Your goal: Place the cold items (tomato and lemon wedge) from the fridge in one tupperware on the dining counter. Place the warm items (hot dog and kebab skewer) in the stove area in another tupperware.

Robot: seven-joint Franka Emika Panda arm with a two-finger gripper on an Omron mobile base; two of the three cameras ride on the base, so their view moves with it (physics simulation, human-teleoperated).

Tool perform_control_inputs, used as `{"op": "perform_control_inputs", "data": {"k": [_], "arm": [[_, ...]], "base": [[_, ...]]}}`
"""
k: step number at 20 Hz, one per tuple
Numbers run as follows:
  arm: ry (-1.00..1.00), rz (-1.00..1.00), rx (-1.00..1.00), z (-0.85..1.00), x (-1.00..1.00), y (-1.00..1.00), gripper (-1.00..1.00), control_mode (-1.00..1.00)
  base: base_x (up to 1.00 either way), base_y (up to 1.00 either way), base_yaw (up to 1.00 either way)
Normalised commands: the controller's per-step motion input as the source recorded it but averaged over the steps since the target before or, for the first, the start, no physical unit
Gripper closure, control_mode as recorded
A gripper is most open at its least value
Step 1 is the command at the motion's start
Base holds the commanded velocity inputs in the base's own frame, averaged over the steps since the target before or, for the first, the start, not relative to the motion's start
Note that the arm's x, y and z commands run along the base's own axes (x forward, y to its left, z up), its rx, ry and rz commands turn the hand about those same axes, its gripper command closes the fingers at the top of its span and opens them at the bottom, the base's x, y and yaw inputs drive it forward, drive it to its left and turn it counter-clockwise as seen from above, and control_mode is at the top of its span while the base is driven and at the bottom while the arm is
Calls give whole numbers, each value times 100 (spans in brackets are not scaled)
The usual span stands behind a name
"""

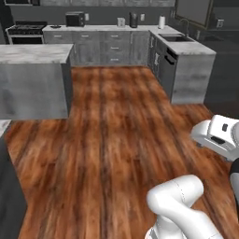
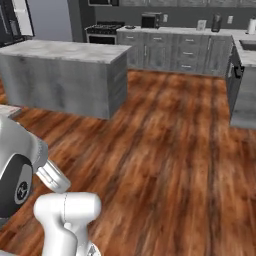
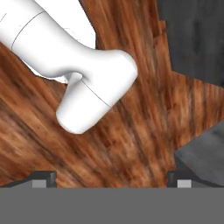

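My gripper (image 3: 111, 177) is open, its two dark fingertips far apart over bare wooden floor with nothing between them. The stove area (image 1: 25, 32) (image 2: 104, 31) stands against the far wall, its burner grates dark and too small to show anything on them. A white marble corner close on my left looks like the dining counter (image 1: 3, 125) (image 2: 7, 111), over a dark grey base (image 1: 10, 196). The tomato, lemon wedge, hot dog, kebab skewer and both tupperware are out of view. I cannot tell whether the dark shape at the far left of the right base view is the fridge.
A marble-topped grey island (image 1: 35, 53) (image 2: 65, 50) stands ahead on the left. A counter run with a sink (image 1: 175, 38) juts out on the right. Wide wooden floor (image 1: 116, 130) lies between them. Dark grey blocks (image 3: 192, 39) sit near the hand.
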Motion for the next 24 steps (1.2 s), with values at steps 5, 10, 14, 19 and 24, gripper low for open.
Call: {"op": "perform_control_inputs", "data": {"k": [5,10,14,19,24], "arm": [[0,0,0,0,0,0,-100,100],[0,0,0,0,0,0,-100,100],[0,0,0,0,0,0,-100,100],[0,0,0,0,0,0,-100,100],[0,0,0,0,0,0,-100,100]], "base": [[100,-16,-24],[100,-3,-18],[100,0,-3],[100,0,0],[100,-7,3]]}}
